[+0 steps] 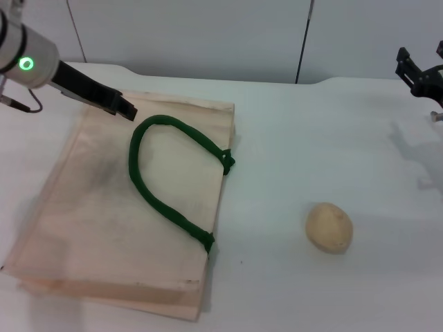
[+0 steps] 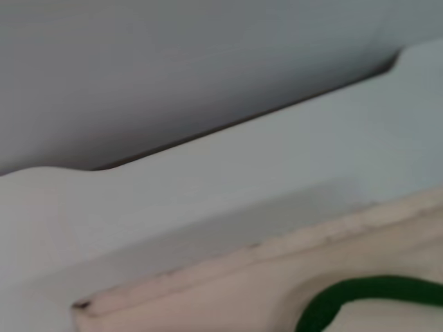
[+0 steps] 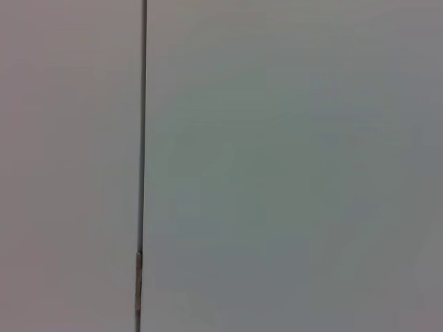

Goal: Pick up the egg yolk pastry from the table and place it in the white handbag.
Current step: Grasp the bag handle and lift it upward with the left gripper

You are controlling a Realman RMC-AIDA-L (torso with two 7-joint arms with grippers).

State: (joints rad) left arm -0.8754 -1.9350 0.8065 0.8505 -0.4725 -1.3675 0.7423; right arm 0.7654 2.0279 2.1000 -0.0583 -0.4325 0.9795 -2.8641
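The egg yolk pastry (image 1: 329, 227) sits alone on the white surface (image 1: 297, 138), on the robot's right side, well apart from the white handbag (image 1: 104, 228) and touched by nothing. It is a small rounded lump, pale tan, matte and a little uneven. I would guess it is light and crumbly, with a skin that dents or flakes if squeezed hard, and being round it may roll if nudged from one side. The sensible hold looks to be across its widest part, from above, with fingers on opposite flanks and only gentle pressure.

The handbag lies flat on the robot's left, its cream fabric collapsed. One dark green rope handle (image 1: 166, 173) loops across its upper face, and the left wrist view shows an edge of the bag with a stretch of that handle (image 2: 360, 294). The mouth appears to be at the edge where the handle is fixed, facing the pastry, and it looks closed flat, so getting the pastry in will likely need that edge lifted or held apart.

The left claw (image 1: 121, 105) hangs over the far corner of the bag, its fingers part open and holding nothing. The right claw (image 1: 415, 69) is up at the far right edge, far from the pastry; I cannot tell whether it is spread or closed.
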